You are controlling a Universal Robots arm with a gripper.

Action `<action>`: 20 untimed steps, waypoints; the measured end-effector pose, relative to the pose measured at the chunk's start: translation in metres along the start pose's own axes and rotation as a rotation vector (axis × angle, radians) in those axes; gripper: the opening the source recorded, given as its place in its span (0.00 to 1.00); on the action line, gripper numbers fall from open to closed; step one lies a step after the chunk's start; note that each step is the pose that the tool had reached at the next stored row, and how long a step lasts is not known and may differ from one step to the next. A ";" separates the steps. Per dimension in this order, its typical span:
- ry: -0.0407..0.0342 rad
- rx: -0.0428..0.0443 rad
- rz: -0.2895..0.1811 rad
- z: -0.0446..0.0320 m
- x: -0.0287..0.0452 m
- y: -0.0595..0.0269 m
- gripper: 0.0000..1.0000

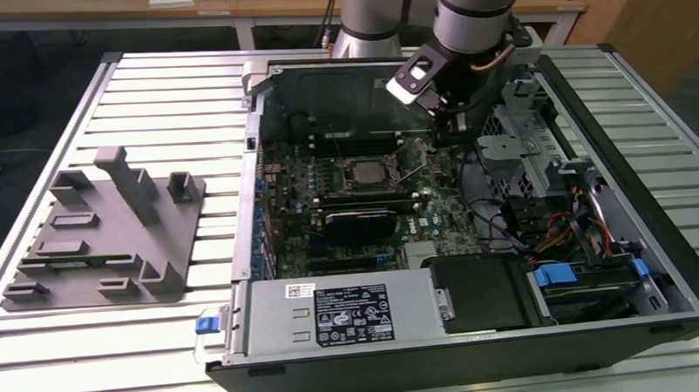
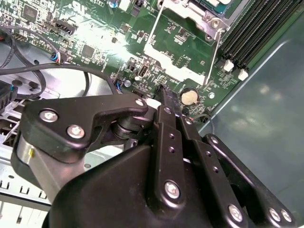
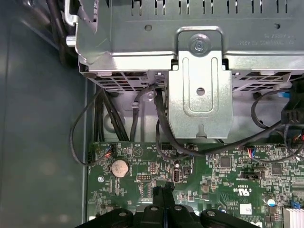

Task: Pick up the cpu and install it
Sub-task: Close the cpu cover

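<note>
With the cpu (image 1: 366,172) judged seated, the gripper (image 2: 164,91) (fingers closed, empty) is best held square to the lever (image 2: 214,57).

Inside the computer case (image 1: 449,371) room is tight: the gripper (image 2: 163,91) stands low over the motherboard (image 3: 218,185), hemmed by the case wall (image 3: 42,118), a metal drive bracket (image 3: 200,90) and looping black cables (image 3: 158,118). Outside, the slatted table (image 1: 160,98) around the grey fixture (image 1: 106,231) lies open.
</note>
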State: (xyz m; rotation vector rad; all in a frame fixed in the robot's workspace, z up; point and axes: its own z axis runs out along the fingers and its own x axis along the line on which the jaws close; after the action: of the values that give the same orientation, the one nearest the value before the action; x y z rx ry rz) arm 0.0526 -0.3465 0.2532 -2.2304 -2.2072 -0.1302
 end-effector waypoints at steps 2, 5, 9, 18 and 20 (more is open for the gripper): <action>-0.0002 0.0000 0.001 0.0017 -0.0001 0.0006 0.11; -0.0002 -0.0001 0.003 0.0043 -0.0003 0.0008 0.11; -0.0005 0.0000 0.007 0.0077 -0.0005 0.0007 0.11; -0.0007 0.0014 0.010 0.0101 -0.0006 0.0006 0.11; -0.0007 0.0014 0.010 0.0101 -0.0006 0.0005 0.11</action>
State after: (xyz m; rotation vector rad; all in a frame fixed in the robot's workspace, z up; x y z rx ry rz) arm 0.0536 -0.3465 0.2431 -2.2406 -2.1957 -0.1278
